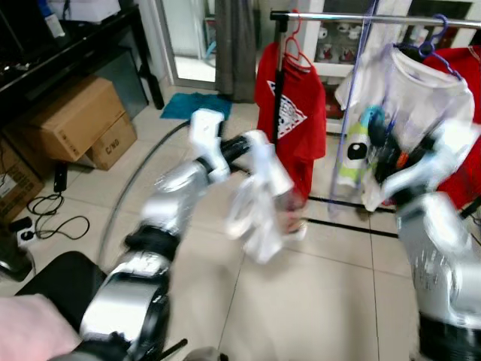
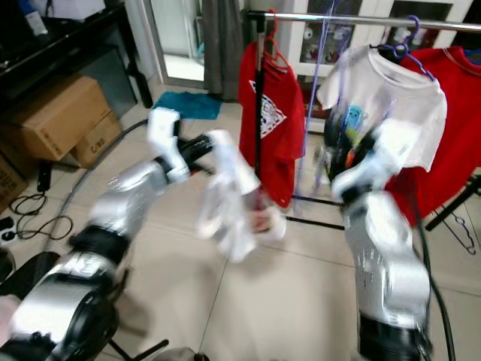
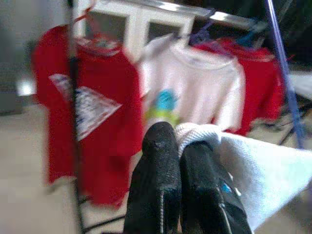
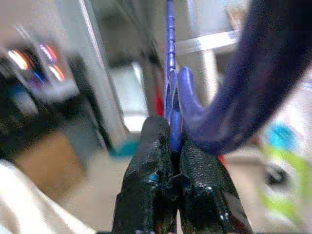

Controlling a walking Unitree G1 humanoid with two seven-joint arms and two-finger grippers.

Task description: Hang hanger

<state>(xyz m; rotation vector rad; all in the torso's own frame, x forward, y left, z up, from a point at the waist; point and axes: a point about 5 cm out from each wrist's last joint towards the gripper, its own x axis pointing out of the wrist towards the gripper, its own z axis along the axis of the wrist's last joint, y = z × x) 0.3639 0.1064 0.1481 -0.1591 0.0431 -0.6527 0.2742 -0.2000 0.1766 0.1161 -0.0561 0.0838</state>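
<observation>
While the left gripper pinches a white cloth near the red shirt, the right gripper is clamped on a blue hanger. It's up right, by the white shirt under the rail.

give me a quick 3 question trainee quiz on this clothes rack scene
1. True or false: the left claw is shut on a white cloth.
2. What does the right claw grip?
A. a red t-shirt
B. a blue hanger
C. a cardboard box
3. Fill in: the white t-shirt hangs on the metal rail between two ____ t-shirts.

Key: 1 true; 2 B; 3 red
</observation>
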